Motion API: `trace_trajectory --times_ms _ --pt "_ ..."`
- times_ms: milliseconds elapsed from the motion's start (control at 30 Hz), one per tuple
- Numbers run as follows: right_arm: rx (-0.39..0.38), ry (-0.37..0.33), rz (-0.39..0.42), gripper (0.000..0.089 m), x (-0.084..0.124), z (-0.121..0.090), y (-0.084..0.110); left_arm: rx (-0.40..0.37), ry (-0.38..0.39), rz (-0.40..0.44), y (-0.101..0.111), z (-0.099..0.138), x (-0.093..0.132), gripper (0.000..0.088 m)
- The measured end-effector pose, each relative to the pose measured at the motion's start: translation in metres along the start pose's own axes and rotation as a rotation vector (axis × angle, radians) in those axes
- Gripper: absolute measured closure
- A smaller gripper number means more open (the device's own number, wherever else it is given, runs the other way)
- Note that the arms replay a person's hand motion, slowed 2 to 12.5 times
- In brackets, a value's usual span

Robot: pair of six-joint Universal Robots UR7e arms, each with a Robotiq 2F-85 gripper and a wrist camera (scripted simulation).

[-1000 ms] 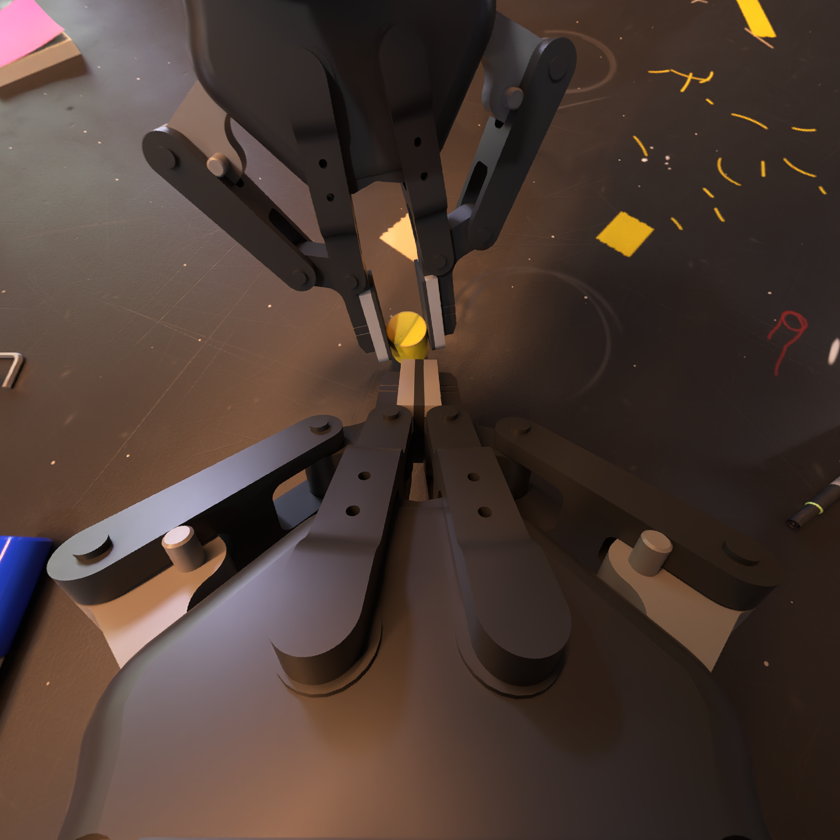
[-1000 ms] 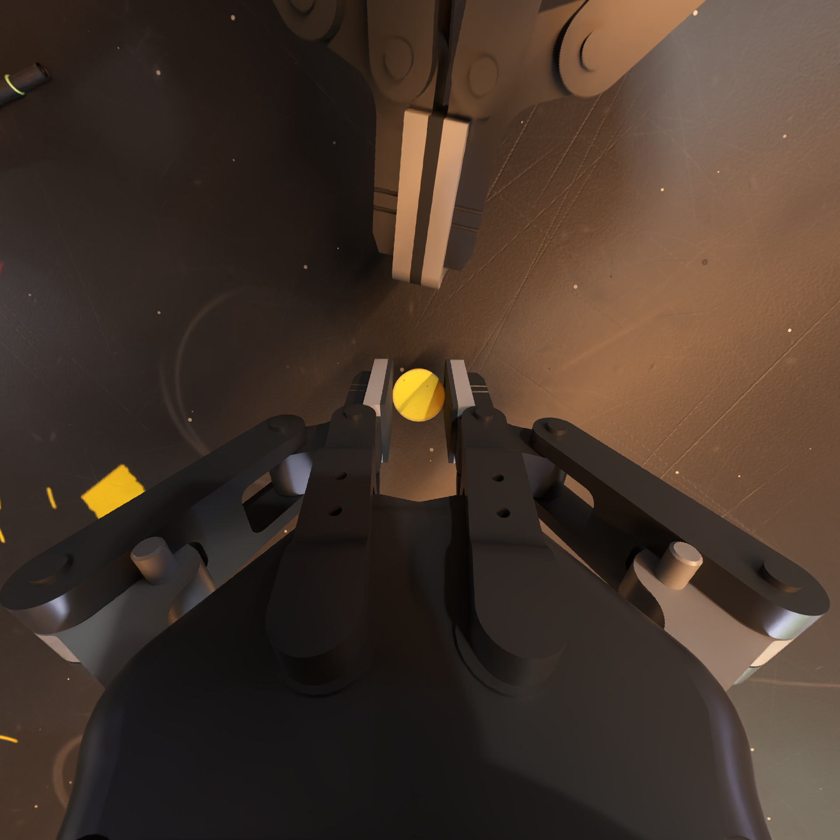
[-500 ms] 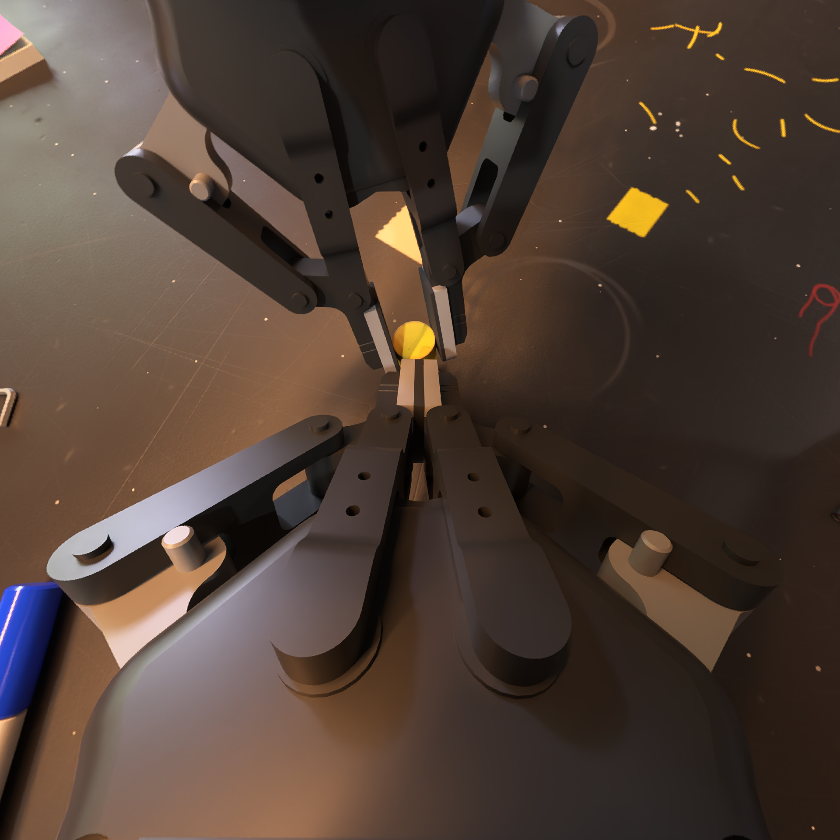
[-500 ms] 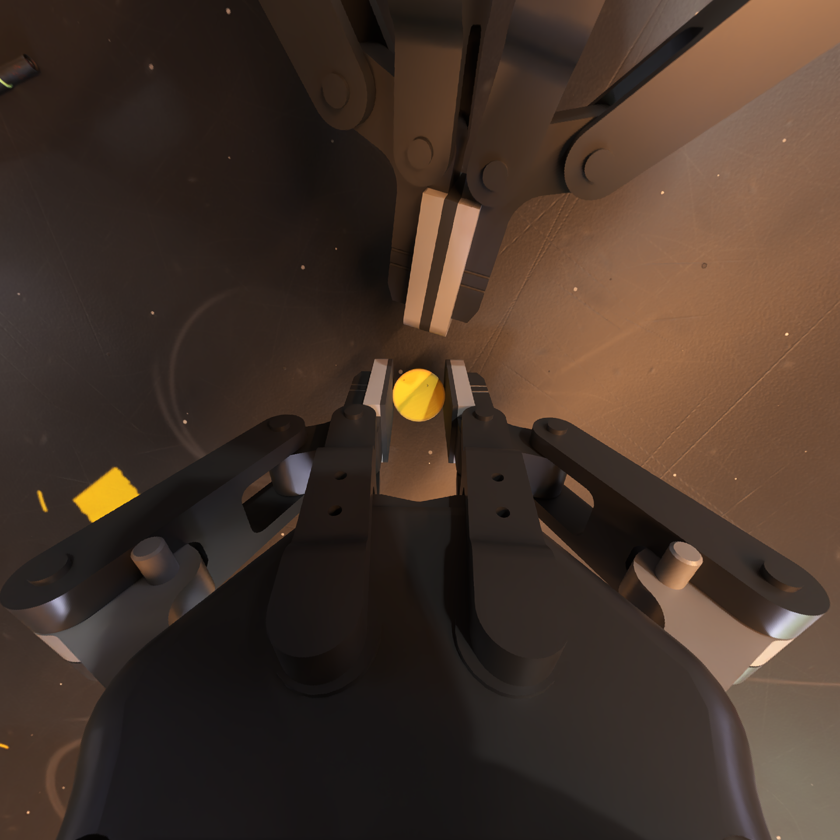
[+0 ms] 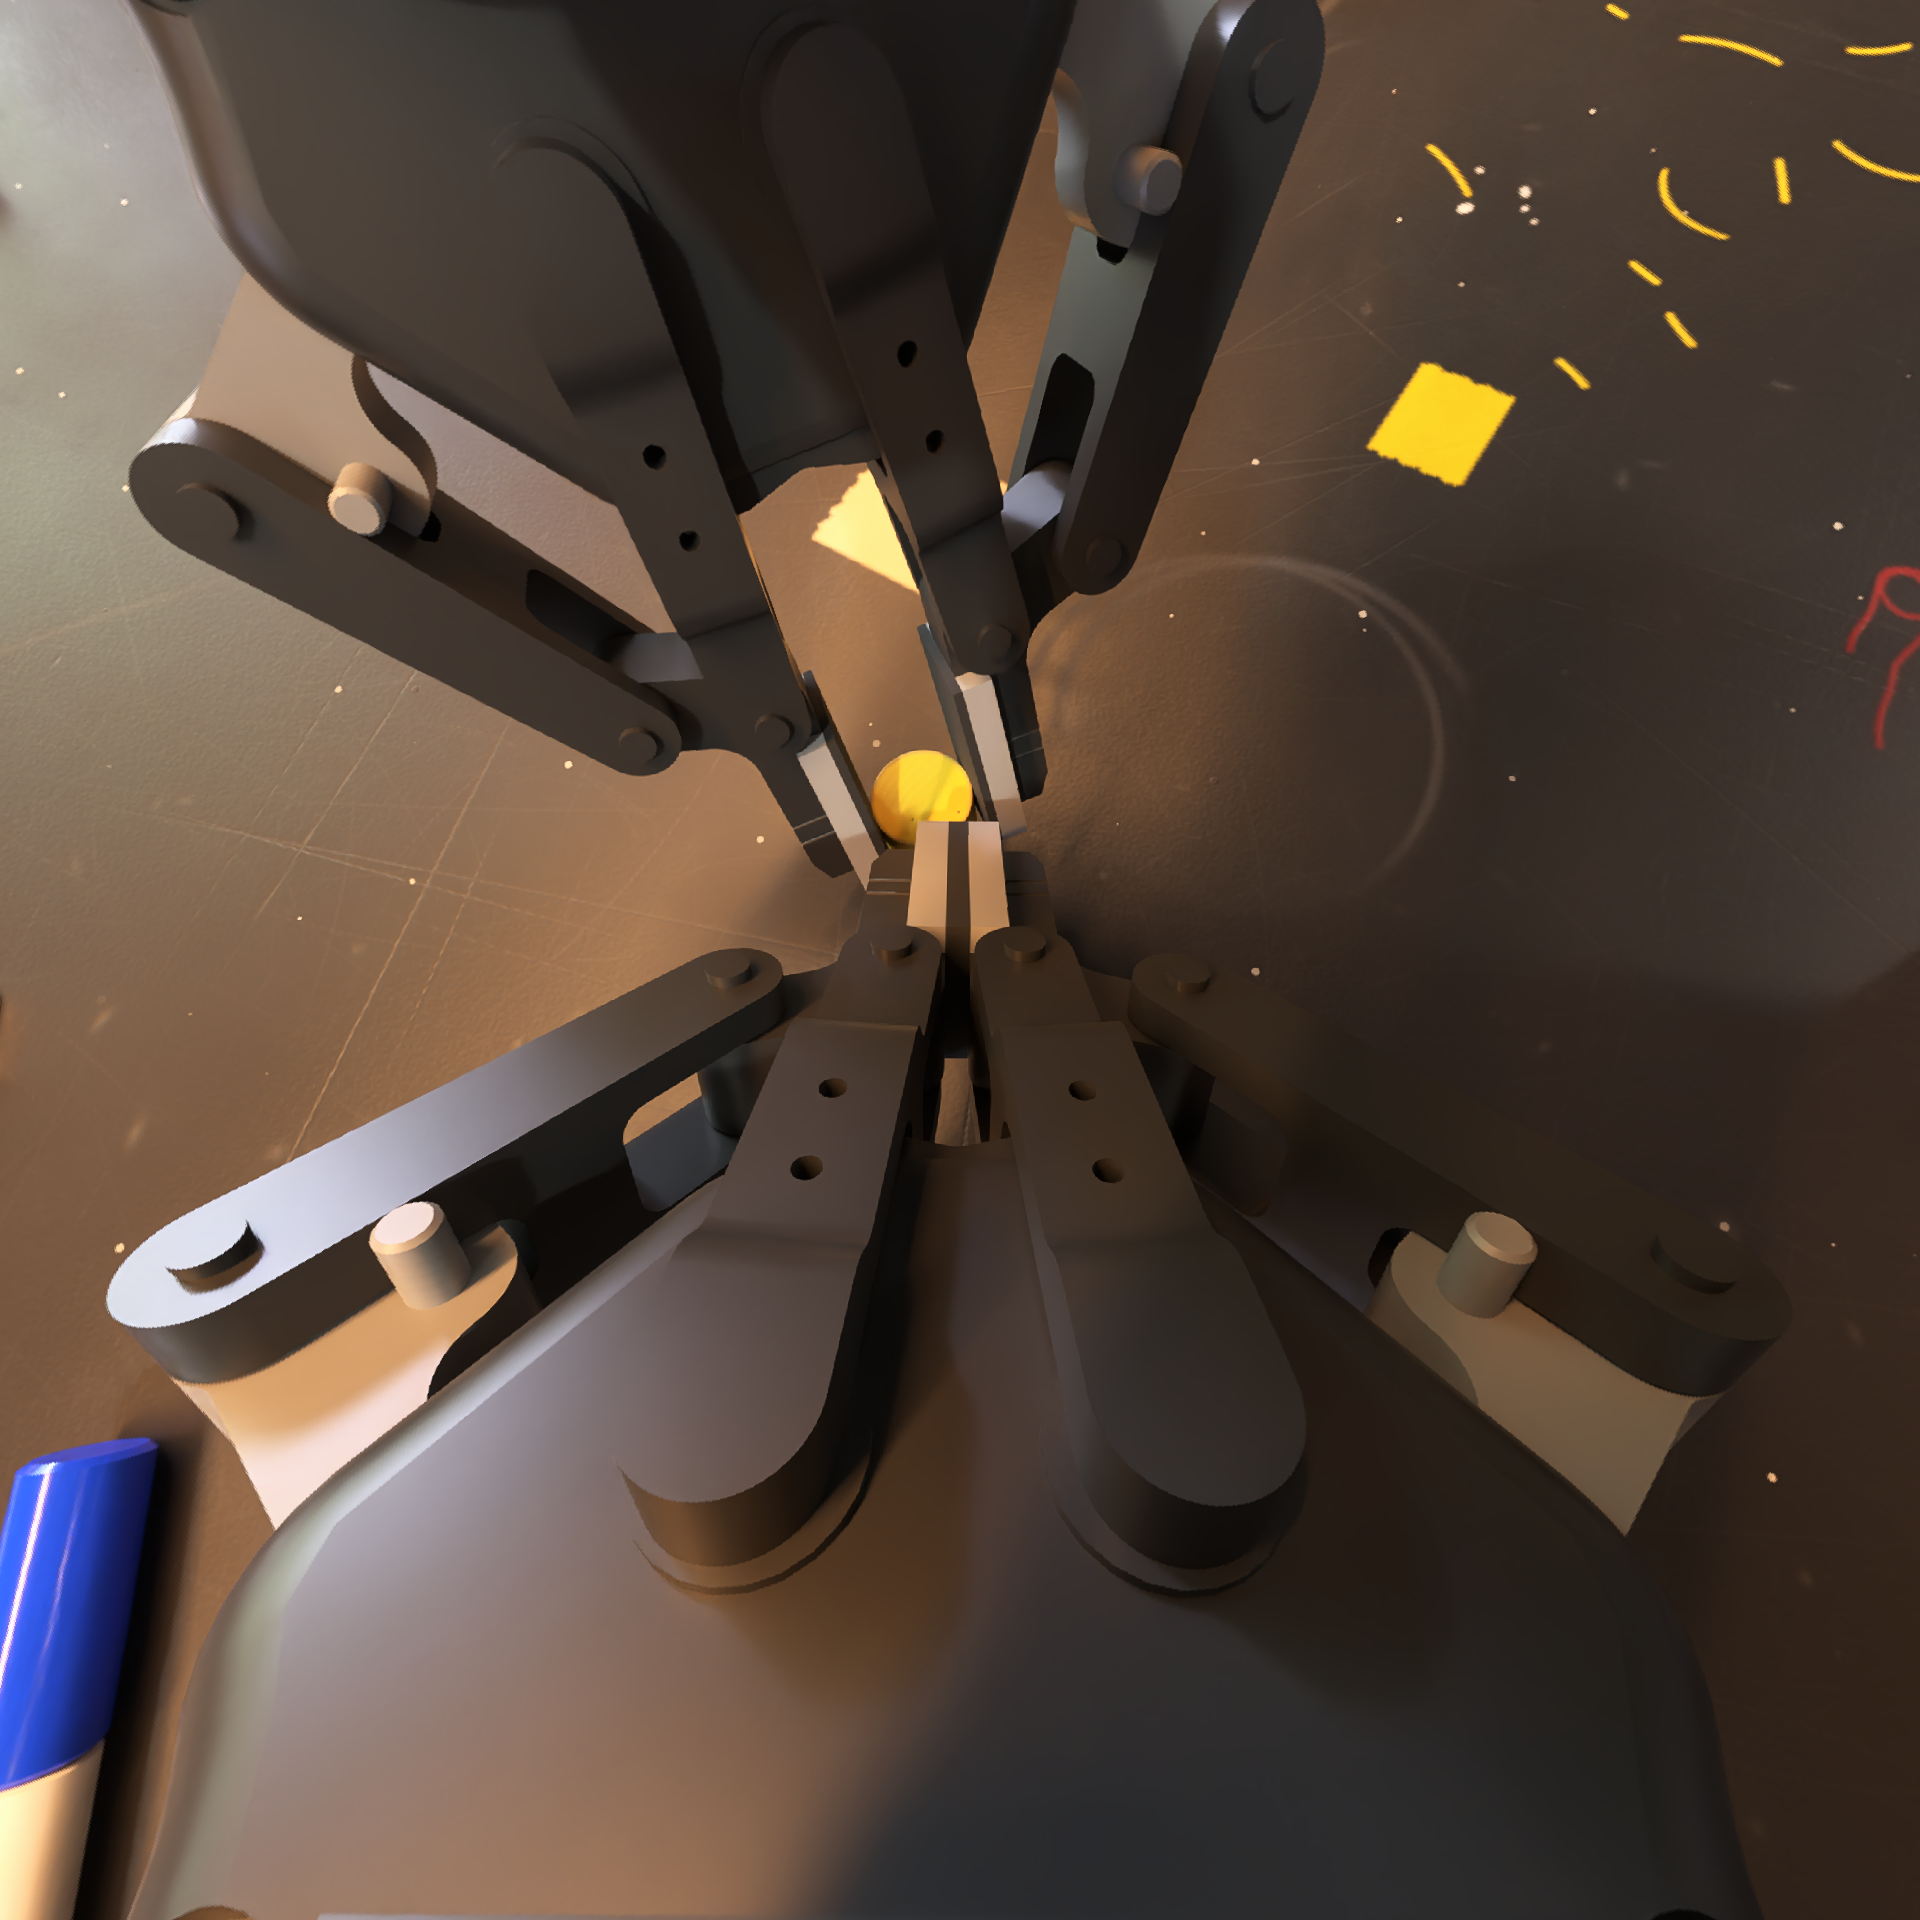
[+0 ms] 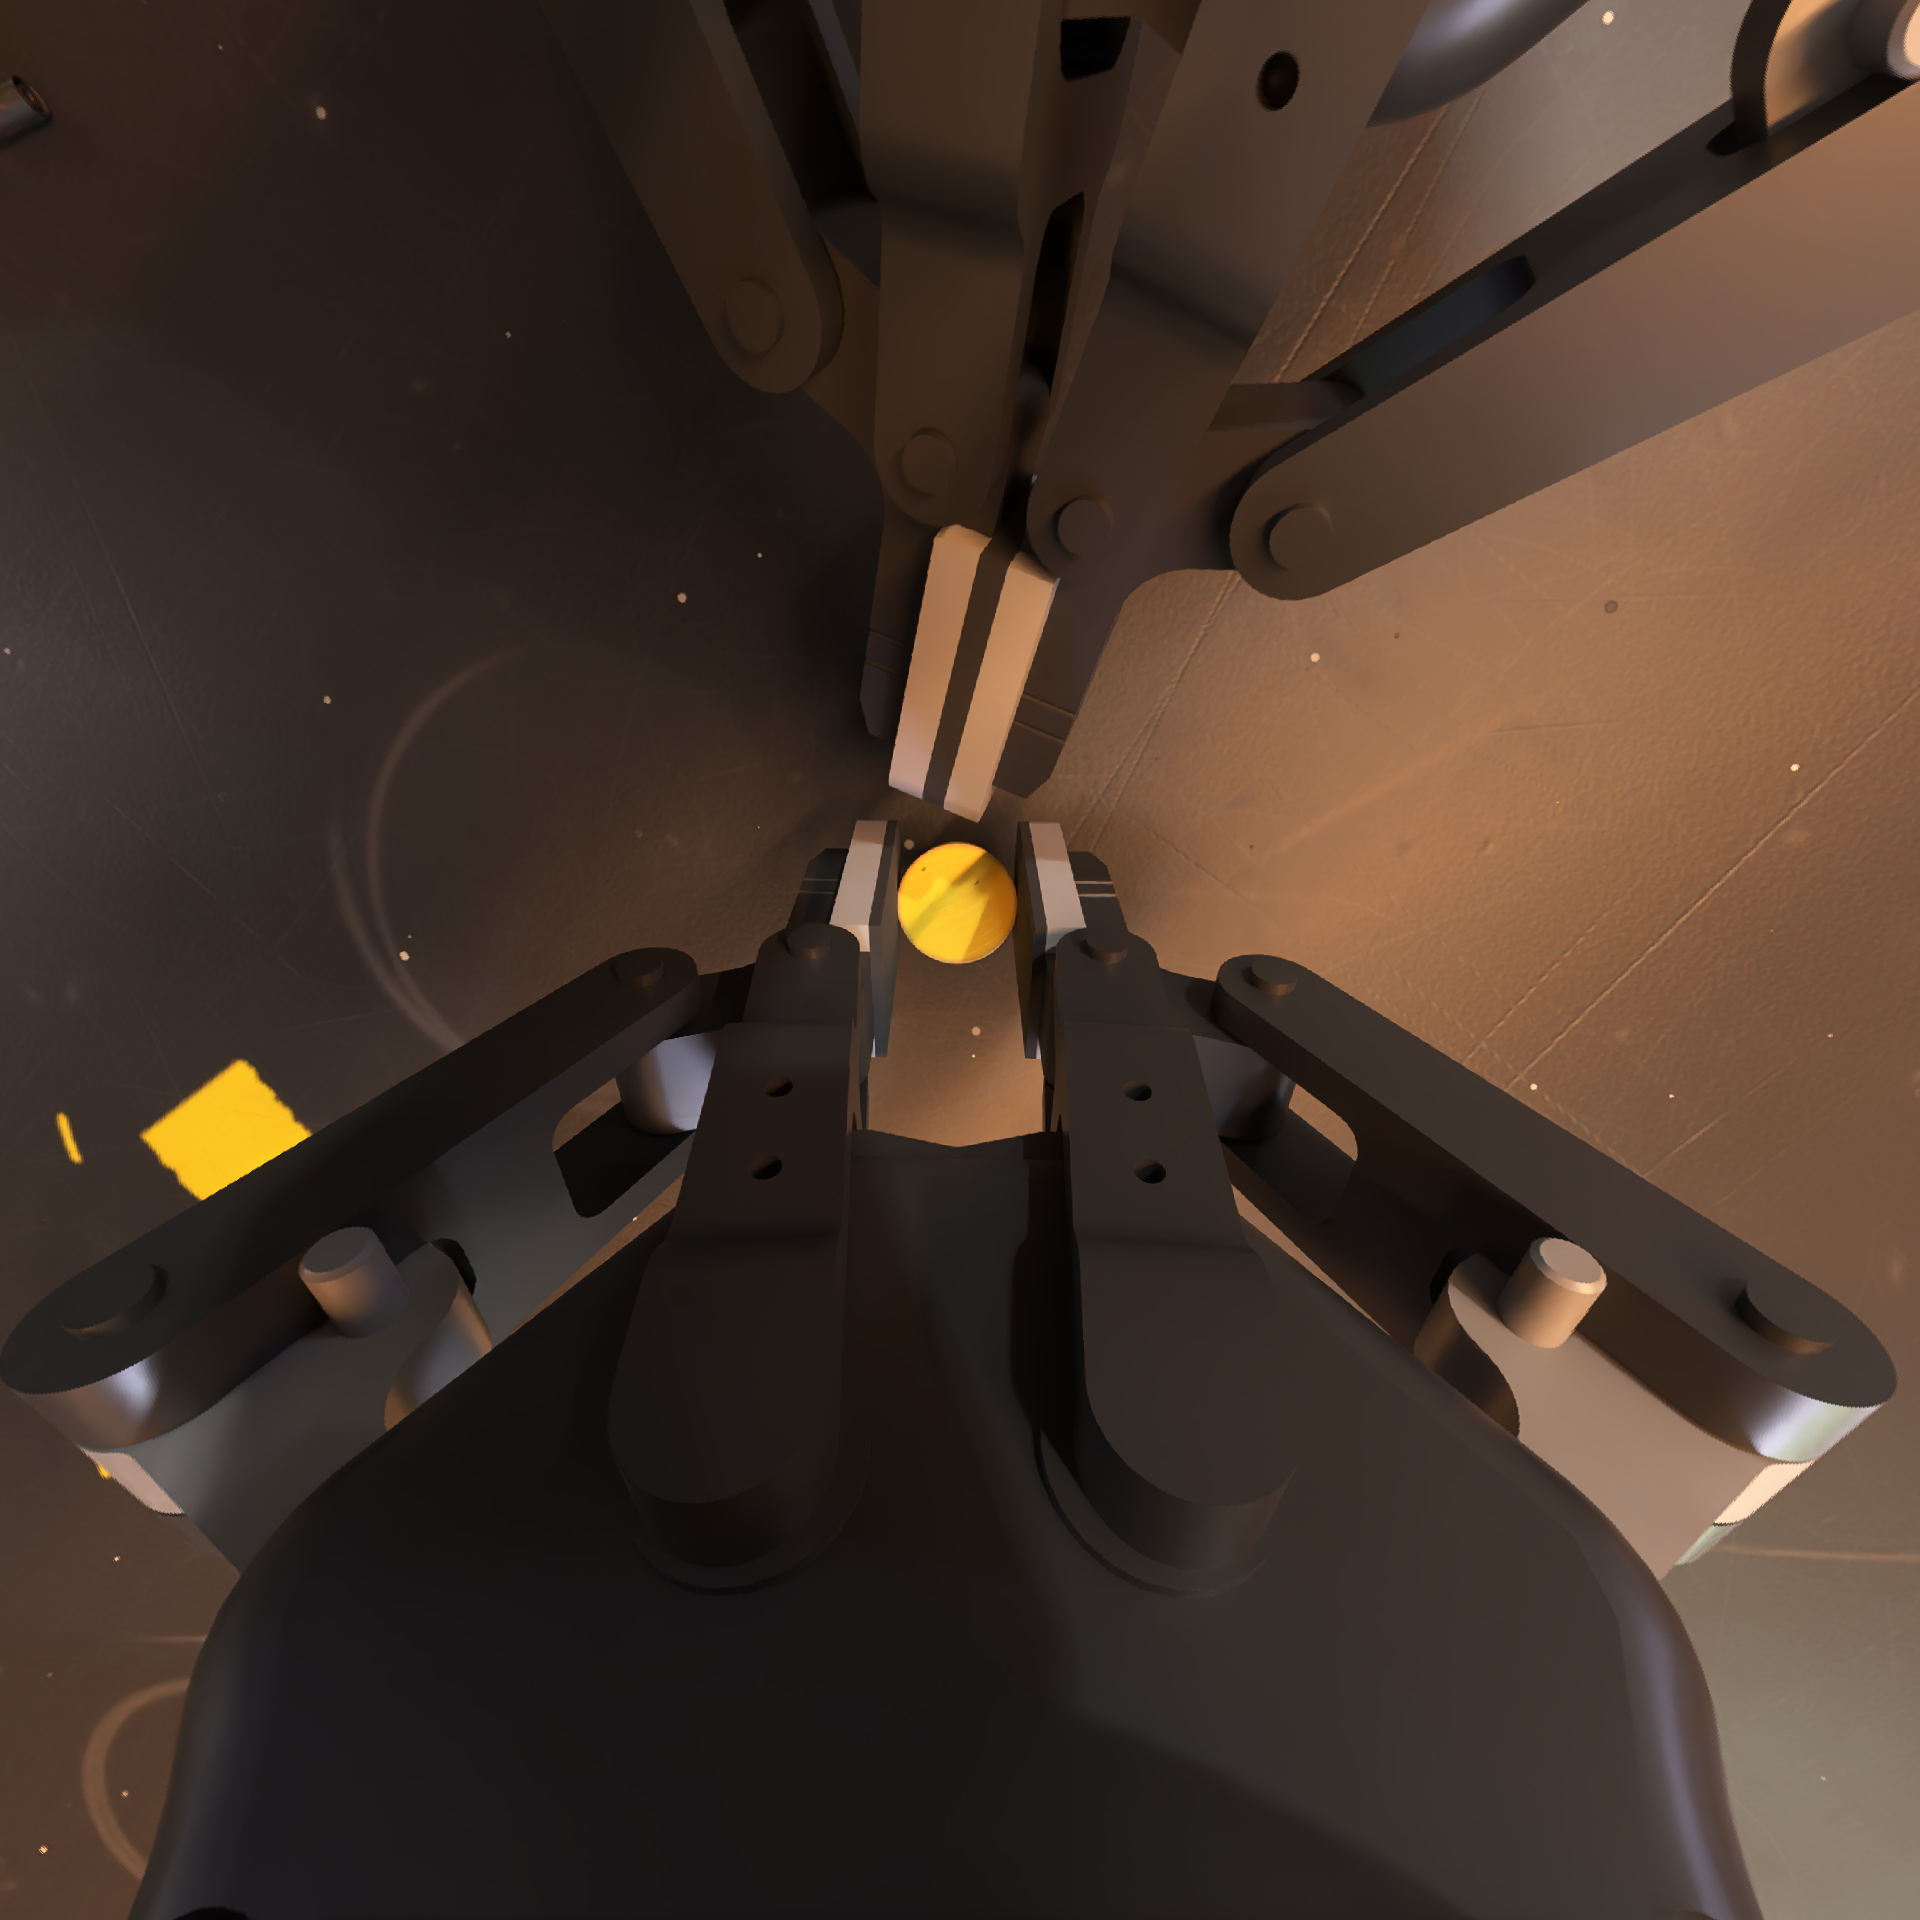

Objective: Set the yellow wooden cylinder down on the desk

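Note:
The yellow wooden cylinder [image 6: 956, 902] shows end-on as a yellow disc between the pads of my right gripper [image 6: 956, 847], which is shut on it above the dark scratched desk [image 6: 1558, 831]. I cannot tell whether the cylinder touches the desk. In the left wrist view the cylinder [image 5: 920, 788] sits between the right gripper's fingers [image 5: 821, 790], which reach in from the top. My left gripper [image 5: 956, 847] is shut and empty, its tips almost against the cylinder. It also shows in the right wrist view [image 6: 951, 795], coming in from the top.
A yellow paper square [image 5: 1439, 421] lies on the desk to the right, with yellow scribbles [image 5: 1683, 197] and a red scribble [image 5: 1891, 644] beyond it. A blue marker [image 5: 62, 1621] lies at the lower left. A dark pen tip [image 6: 16, 104] shows at the top left.
My left gripper has moved closer to the right gripper and the cylinder, staying shut. The blue marker has slid further into view. The right gripper's hold on the cylinder is unchanged.

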State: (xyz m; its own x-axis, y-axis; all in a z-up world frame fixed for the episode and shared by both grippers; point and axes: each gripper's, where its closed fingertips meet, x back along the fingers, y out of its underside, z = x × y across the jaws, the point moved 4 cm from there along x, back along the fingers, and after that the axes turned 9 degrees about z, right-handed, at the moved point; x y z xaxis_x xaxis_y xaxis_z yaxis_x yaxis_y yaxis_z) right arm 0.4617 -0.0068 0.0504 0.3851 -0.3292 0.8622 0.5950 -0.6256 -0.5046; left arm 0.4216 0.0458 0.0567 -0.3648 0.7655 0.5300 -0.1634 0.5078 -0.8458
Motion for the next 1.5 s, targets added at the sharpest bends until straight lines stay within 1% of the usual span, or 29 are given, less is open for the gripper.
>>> trace_trajectory --times_ms 233,567,767,867,1067,1267,1367,1500 --pt "0.003 0.000 0.006 0.0695 0.000 -0.001 0.000 -0.023 -0.005 0.024 -0.005 0.001 -0.004 0.0882" --pt "0.008 0.004 0.008 0.0695 0.000 -0.001 0.001 -0.071 0.001 -0.006 -0.002 0.001 -0.010 0.0882" --pt "0.000 0.005 0.019 0.0695 0.000 -0.001 0.002 -0.075 -0.005 -0.037 0.003 -0.001 -0.010 0.0882" --pt "-0.002 0.007 0.024 0.0695 0.000 -0.001 0.002 -0.073 0.006 -0.052 0.007 0.000 -0.011 0.0882" --pt "-0.004 0.011 0.028 0.0695 0.000 -0.001 0.002 -0.064 0.012 -0.046 0.006 0.001 -0.012 0.0882" --pt "0.002 0.015 0.022 0.0695 0.000 -0.001 0.002 -0.070 -0.015 -0.058 0.007 -0.003 -0.008 0.0882" --pt "0.005 0.016 0.017 0.0695 0.000 -0.001 0.002 -0.062 -0.016 -0.037 0.005 -0.004 -0.007 0.0882" --pt "0.007 0.015 0.014 0.0695 0.000 -0.002 0.002 -0.058 0.002 0.004 -0.001 -0.001 -0.008 0.0882"
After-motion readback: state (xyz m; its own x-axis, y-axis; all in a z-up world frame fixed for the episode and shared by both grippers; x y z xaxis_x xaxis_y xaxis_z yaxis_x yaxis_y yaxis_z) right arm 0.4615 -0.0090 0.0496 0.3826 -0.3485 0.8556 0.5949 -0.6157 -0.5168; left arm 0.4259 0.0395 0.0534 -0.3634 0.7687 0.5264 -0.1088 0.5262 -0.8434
